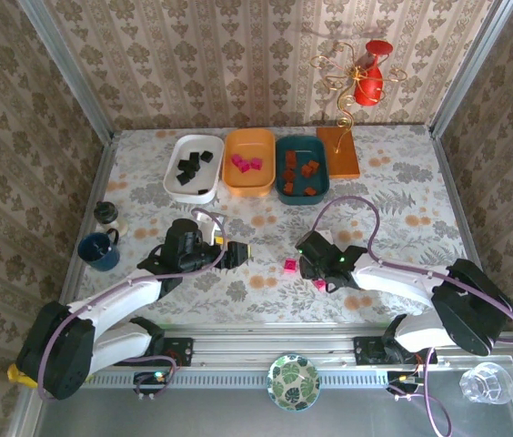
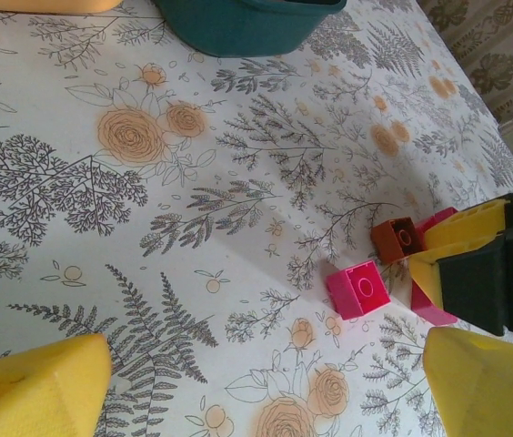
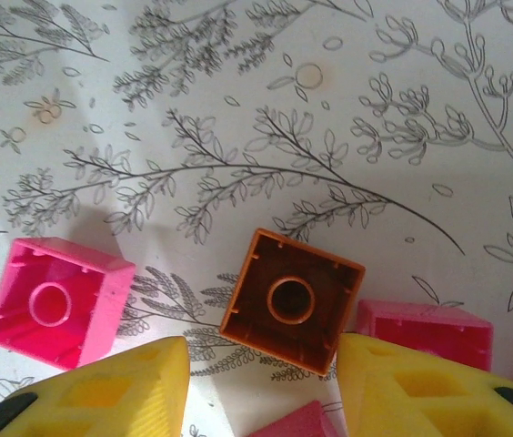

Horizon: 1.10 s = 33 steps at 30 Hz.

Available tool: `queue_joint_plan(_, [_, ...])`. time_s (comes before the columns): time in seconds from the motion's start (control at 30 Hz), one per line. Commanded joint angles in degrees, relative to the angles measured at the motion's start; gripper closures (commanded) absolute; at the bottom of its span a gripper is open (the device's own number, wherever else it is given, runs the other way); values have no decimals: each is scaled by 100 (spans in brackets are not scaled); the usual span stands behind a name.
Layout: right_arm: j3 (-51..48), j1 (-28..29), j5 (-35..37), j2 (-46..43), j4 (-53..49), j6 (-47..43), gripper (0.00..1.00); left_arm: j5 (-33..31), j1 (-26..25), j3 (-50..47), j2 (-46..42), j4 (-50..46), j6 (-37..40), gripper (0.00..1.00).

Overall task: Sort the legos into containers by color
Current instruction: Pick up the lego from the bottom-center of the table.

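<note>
The small orange-brown hard-plastic brick point(image 3: 291, 312) looks light, rigid, slick (hollow side up); the half-open, empty right hand point(image 3: 261, 369) should pinch opposite flat walls.

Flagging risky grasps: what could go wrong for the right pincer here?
1. The right pincer straddles the orange-brown brick, but a pink brick lies right beside one finger; closing might catch or knock it.
2. The left pincer hangs open nearby, facing the same bricks; the arms could bump.
</note>
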Motion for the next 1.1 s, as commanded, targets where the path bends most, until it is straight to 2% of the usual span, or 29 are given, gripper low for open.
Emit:
queue_joint_plan(0.0, [-69, 31, 215, 62, 81, 268, 53, -42, -39, 102, 25, 118, 75, 10])
queue_joint_plan(0.4, [-26, 28, 690, 381, 32, 348, 54, -103, -39, 84, 25, 88, 90, 10])
queue_joint_plan(0.73, [331, 11, 769, 916, 236, 70, 53, -205, -37, 68, 17, 5, 102, 10])
queue_joint_plan(1.07, [516, -253, 789, 1338, 636, -87, 50, -260, -30, 75, 30, -45, 159, 10])
